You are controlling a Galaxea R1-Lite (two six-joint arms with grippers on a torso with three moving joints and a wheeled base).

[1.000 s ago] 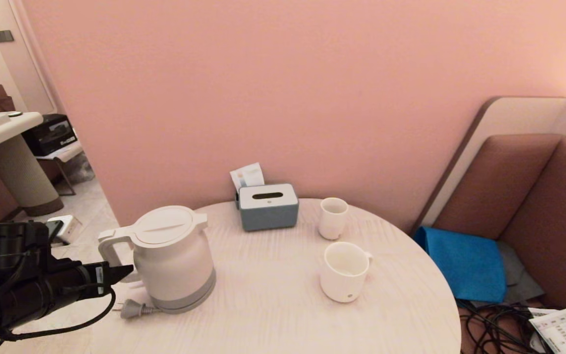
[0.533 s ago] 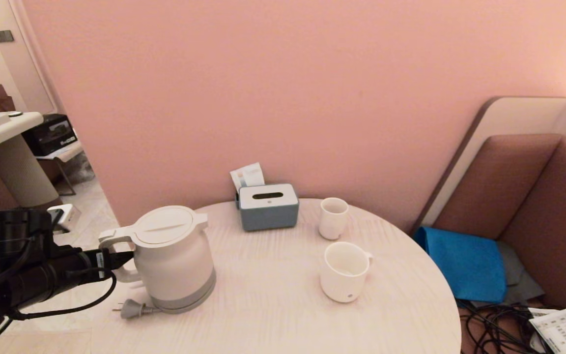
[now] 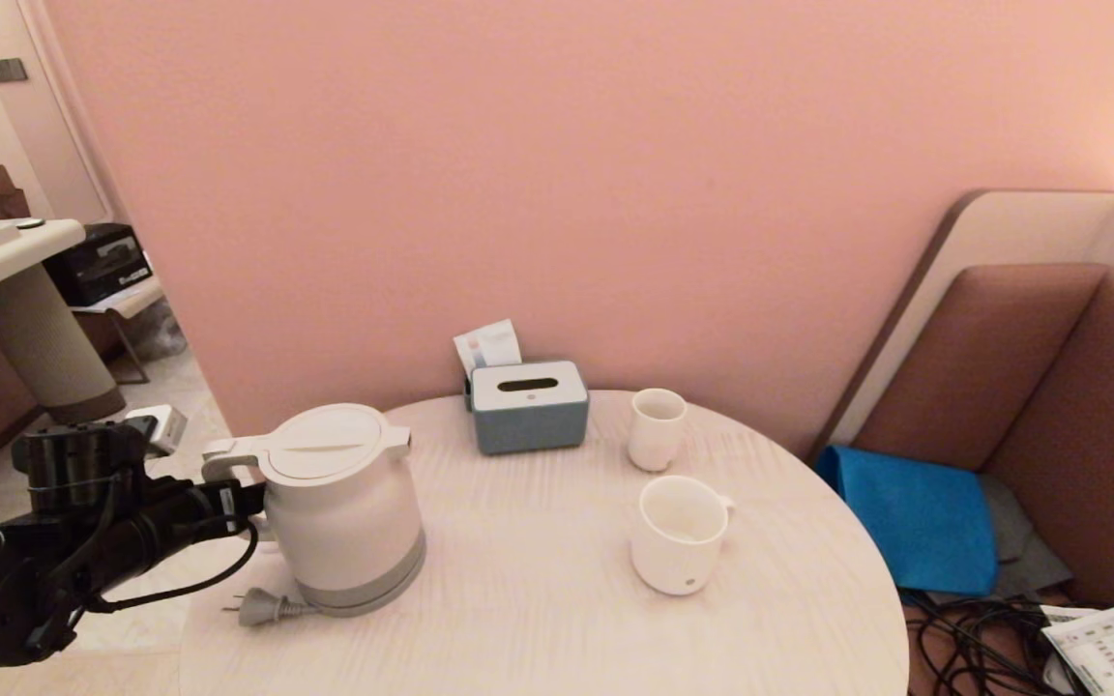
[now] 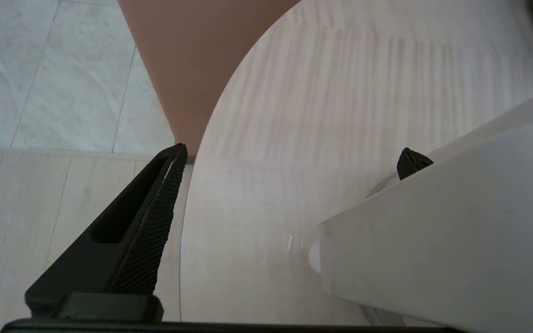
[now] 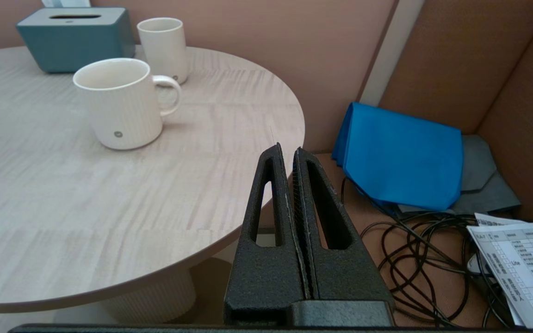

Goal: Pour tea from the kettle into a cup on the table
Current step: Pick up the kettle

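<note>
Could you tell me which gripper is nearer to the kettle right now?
Left. The left gripper is open at the kettle handle, one finger through the loop. The right gripper is shut, off the table's right side.

The kettle (image 3: 344, 507) stands near the table's (image 3: 538, 619) left edge. The cup (image 3: 679, 533) sits right of centre, the tissue box (image 3: 529, 406) at the far edge.
</note>
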